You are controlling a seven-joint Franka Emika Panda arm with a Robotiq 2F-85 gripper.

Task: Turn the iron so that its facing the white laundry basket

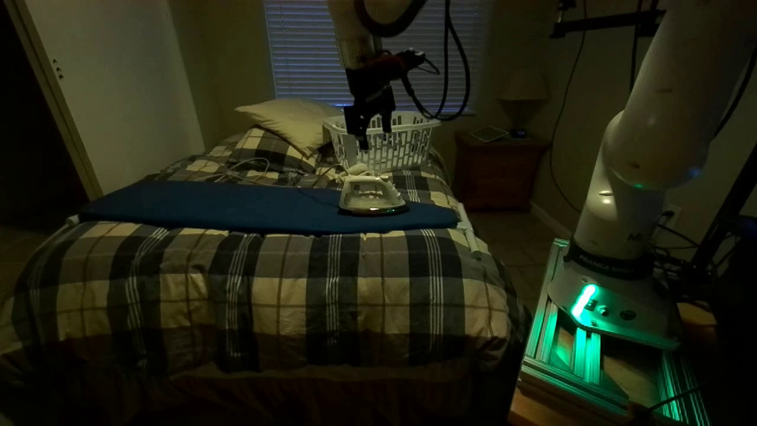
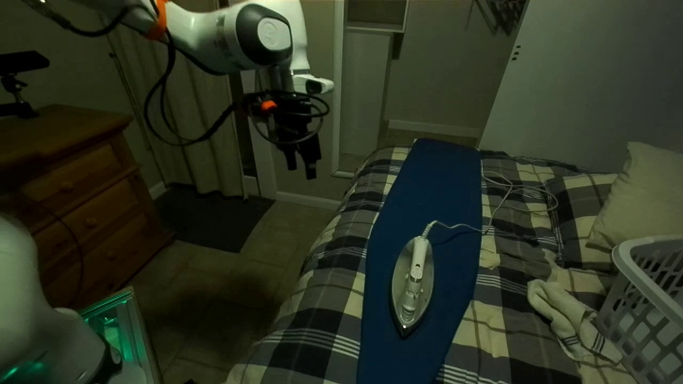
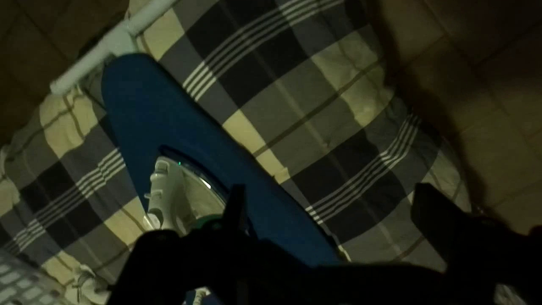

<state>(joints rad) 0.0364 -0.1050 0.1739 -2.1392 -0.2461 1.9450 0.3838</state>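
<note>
Nearest the wrist camera, the end effector (image 3: 330, 188) hangs well above the ironing board (image 2: 427, 192), its two dark fingers (image 3: 236, 208) spread wide with nothing between them. The iron (image 2: 412, 288) sits flat on the ironing board, soleplate down, towards the board's tapered end, its tip pointing along the length to that end. The white laundry basket (image 1: 384, 155) stands on the bed (image 1: 266, 284) beside the ironing board, off a long edge, so the turn looks not yet made. From the rear of the handle (image 2: 419, 256) the cord (image 2: 483, 231) crosses the edge on the basket's side and lies in loops beyond.

The iron is probably rigid and rather heavy for its size, its weight low in the soleplate; the shell looks hard and smooth, more apt to slip than break. On the ironing board's cloth cover it should pivot without a lift, though a pull high up could tip it. The arched handle seems the best hold: come down from above, one finger on either side, near its middle and clear of the cord, which may drag or snag at the edge as the iron swings round.
</note>
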